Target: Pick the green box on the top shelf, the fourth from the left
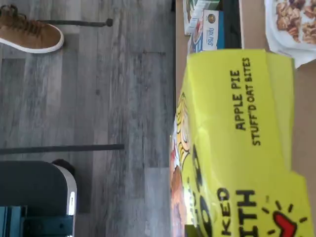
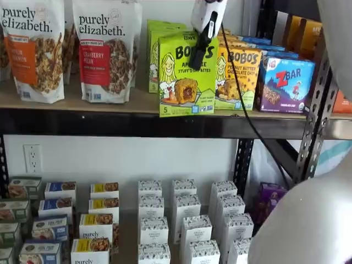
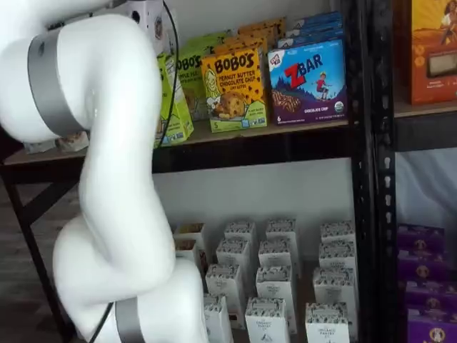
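The green box point(image 2: 186, 77) is a lime Bobo's Apple Pie carton. It stands at the front edge of the top shelf point(image 2: 132, 102), forward of the green cartons behind it and slightly tilted. My gripper point(image 2: 201, 48) comes down from above with a black finger over the box's upper front face, closed on its top. The wrist view shows the box's top panel point(image 1: 242, 128) very close. In a shelf view the box point(image 3: 173, 107) is partly hidden by my arm.
Granola bags point(image 2: 104, 47) stand left of the box. A yellow-orange Bobo's carton point(image 2: 243, 71) and a ZBar box point(image 2: 286, 82) stand to its right. Small cartons point(image 2: 181, 220) fill the lower shelf. My white arm point(image 3: 114, 179) covers the left. A shoe point(image 1: 29, 32) is on the floor.
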